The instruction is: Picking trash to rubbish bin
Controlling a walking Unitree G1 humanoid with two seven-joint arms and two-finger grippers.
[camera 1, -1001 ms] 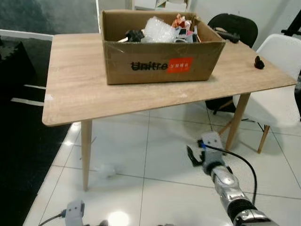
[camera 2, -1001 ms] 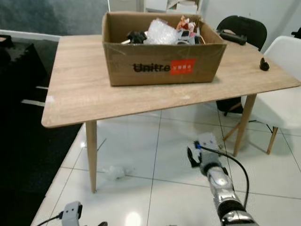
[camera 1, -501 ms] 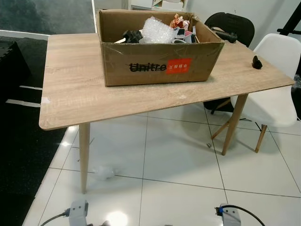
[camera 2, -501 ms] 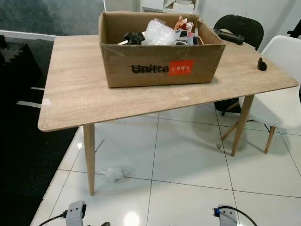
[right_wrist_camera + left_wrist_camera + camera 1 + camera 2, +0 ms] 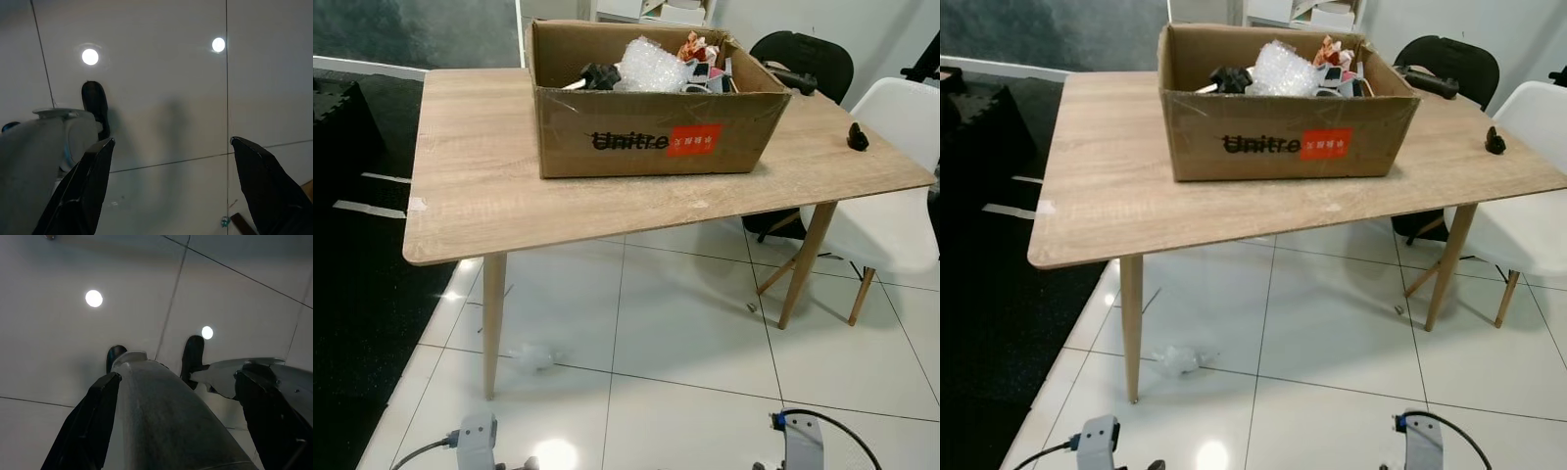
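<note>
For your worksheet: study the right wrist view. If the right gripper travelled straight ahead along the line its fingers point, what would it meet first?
Most likely the white tiled floor. The right gripper hangs pointing down with its fingers spread, and between them lie mostly bare tile and grout lines, with a small bit of debris and the end of a table leg low in the view. Depth is hard to judge here.

Before you stands a light wooden table on slim tapered legs, set on a white tiled floor.

On the table top you have:
- an open cardboard box, printed in black with an orange patch on its front wall, near the far edge;
- a small black object close to the right corner, too small to identify;
- a strip of pale tape at the left edge.

On the floor you have:
- a crumpled piece of clear plastic just beside the front left table leg;
- a tiny bit of debris near the front right leg;
- a dark mat along the left.
</note>
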